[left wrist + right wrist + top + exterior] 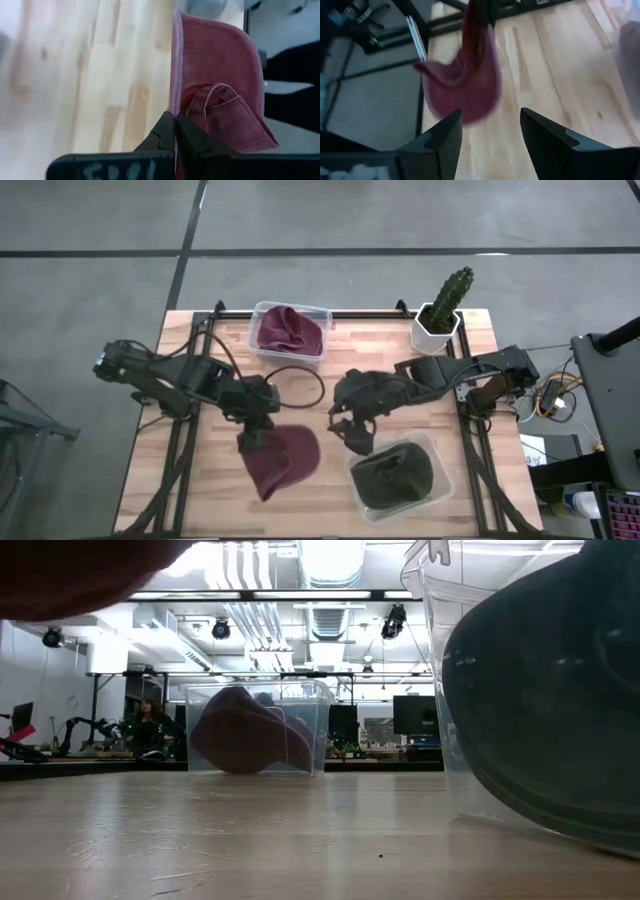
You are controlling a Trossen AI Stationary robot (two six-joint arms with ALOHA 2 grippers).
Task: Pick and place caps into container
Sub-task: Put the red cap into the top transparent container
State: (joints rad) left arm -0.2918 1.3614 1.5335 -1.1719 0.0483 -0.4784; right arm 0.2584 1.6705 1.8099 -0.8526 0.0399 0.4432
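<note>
Maroon cap (215,95): soft, limp, dangling above the tabletop (330,480).
Left gripper (175,131): fingers pinching its fabric edge.
Right gripper (491,127): fingers spread, empty.
Grip: seam holds best.

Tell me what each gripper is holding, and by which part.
Left gripper pinches the maroon cap at its edge. Right gripper is open, holding nothing.

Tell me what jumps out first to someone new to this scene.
The left claw is shut on a maroon cap, which hangs over the table's near left. Beside it, the open right claw hovers by a clear container holding a dark olive cap. Another maroon cap fills the far container.
</note>
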